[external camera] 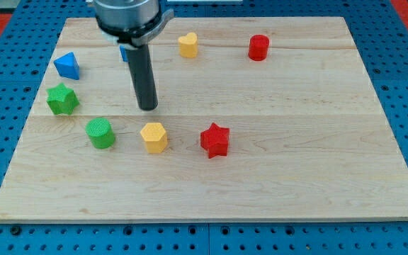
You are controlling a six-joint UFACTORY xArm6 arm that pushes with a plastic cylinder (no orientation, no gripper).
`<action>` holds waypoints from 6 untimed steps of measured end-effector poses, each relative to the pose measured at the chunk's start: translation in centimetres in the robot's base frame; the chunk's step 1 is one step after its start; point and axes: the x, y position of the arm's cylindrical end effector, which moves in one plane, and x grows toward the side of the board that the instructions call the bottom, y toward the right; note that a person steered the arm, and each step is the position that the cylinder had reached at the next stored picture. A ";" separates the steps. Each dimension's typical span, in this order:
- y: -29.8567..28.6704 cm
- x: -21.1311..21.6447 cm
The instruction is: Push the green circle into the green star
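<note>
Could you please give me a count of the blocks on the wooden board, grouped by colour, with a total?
Green: 2, the green star block and the green circle block.
Yellow: 2, the yellow hexagon block and the yellow heart block.
Red: 2, the red star block and the red cylinder block.
Blue: 2, the blue triangle block and a blue block mostly hidden behind the rod.
Total: 8

I am working over a pale wooden board (296, 142) showing fine grain and a matt, smooth face. My tip (148, 108) is looking like dark matt rubber or plastic. The green circle (100, 133) and green star (62, 98) are showing ridged, matt plastic sides.
</note>
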 end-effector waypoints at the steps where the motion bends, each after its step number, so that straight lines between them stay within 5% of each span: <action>1: -3.1 0.8; 3: -3.0 5.2; 6: -10.7 4.9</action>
